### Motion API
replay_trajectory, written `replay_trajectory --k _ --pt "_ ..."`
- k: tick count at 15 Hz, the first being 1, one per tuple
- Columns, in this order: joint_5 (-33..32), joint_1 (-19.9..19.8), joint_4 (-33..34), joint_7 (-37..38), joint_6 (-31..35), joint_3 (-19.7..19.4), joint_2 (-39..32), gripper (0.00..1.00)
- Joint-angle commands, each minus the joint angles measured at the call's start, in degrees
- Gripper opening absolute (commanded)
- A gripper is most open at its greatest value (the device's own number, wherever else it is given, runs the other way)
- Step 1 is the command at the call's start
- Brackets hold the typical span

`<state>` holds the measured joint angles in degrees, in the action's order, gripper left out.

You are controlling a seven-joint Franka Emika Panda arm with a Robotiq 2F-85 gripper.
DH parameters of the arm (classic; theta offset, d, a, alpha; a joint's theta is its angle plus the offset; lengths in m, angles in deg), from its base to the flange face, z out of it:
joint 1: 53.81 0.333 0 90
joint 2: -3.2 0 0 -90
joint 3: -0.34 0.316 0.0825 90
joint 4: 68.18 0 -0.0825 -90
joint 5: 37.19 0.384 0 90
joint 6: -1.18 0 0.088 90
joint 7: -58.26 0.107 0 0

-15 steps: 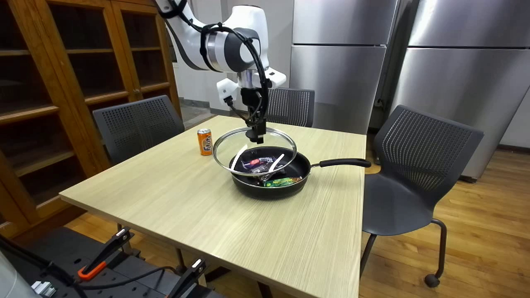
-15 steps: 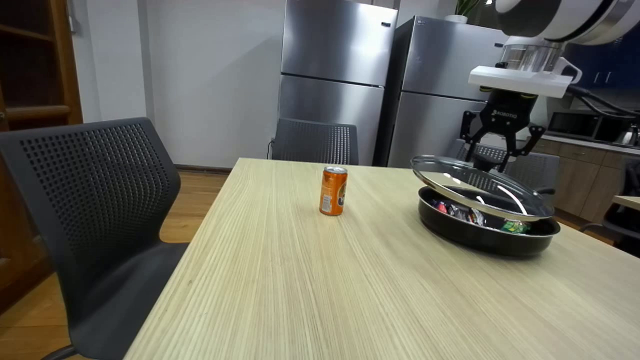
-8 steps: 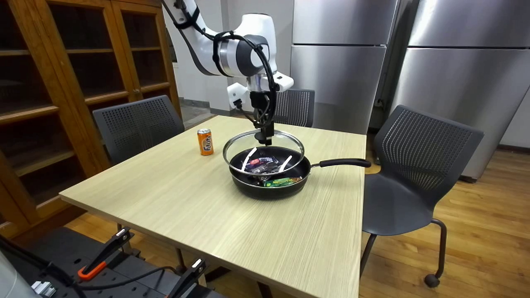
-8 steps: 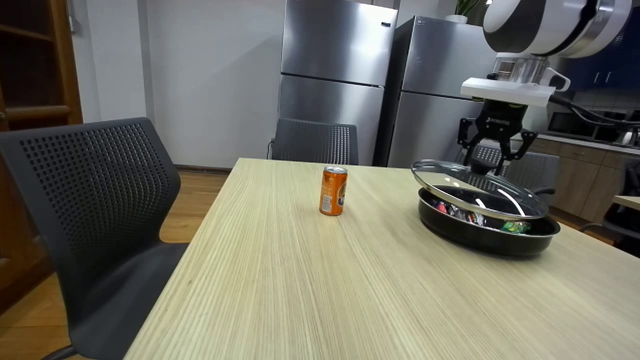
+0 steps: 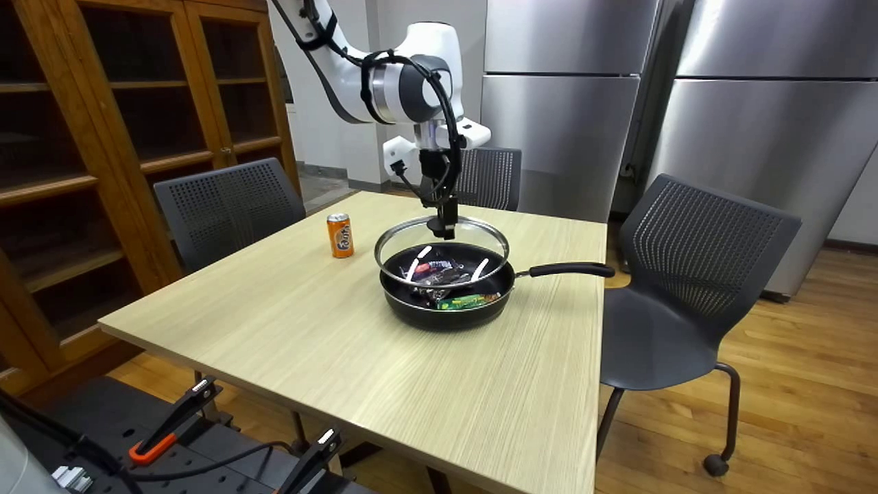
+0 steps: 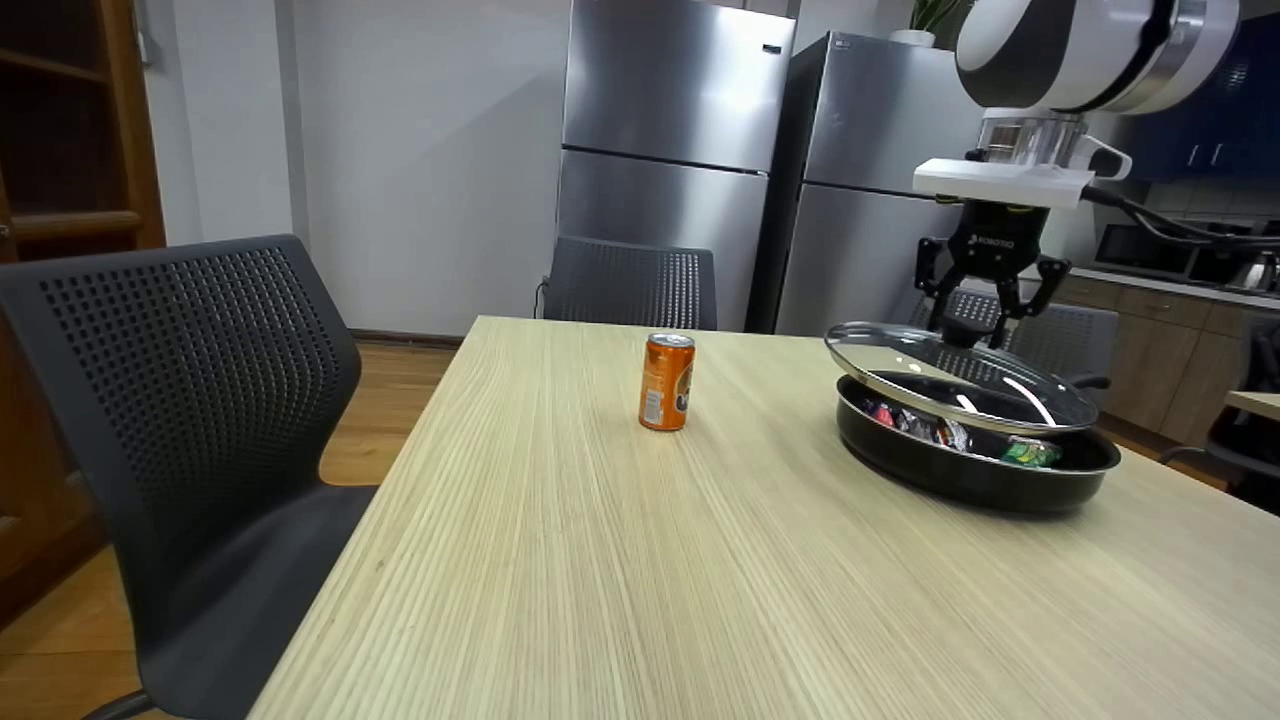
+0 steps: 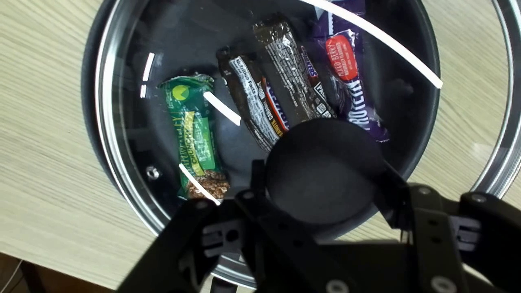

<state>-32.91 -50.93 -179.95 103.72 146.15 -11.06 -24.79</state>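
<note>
A glass lid, lower now, close to lining up over a black pan

Over the last second the lid has come down a little and shifted toward the pan's handle, more in the first half of that time than since; in an exterior view its outline now almost matches the pan's, which I read as the two being nearer to alignment; the lid does not look seated, though: it tilts, the side by the green wrapped bar lower and the opposite side higher, with a gap at the pan's near side; whether the low edge touches the pan I cannot tell.

The fingers are clamped on the lid's dark knob, one to each side of it in the wrist view; the glass spreads out around and beneath them; the pan rests on the surface under the lid, and two brown wrapped bars and a purple wrapped bar lie in it with the green one, seen through the glass, below the fingers and apart from them.
</note>
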Motion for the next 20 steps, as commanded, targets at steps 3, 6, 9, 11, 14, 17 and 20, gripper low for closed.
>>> replay_trajectory --k 3,6,9,11,14,17,20 --pt "-1.3 0.1 4.3 2.8 -3.9 -1.0 -2.0 0.39" --pt "-1.2 0.1 5.2 3.0 -4.3 -1.2 -3.4 0.39" --pt "-1.1 0.1 5.8 3.0 -4.6 -1.4 -4.4 0.39" --pt "-1.1 0.0 6.1 2.9 -4.6 -1.6 -4.8 0.39" --pt "-1.0 -0.1 6.9 2.9 -4.7 -1.8 -5.7 0.39" --pt "-0.9 -0.2 7.7 2.9 -5.0 -1.9 -6.4 0.39" --pt "-0.7 -0.4 7.6 2.3 -5.2 -1.8 -6.4 0.39"
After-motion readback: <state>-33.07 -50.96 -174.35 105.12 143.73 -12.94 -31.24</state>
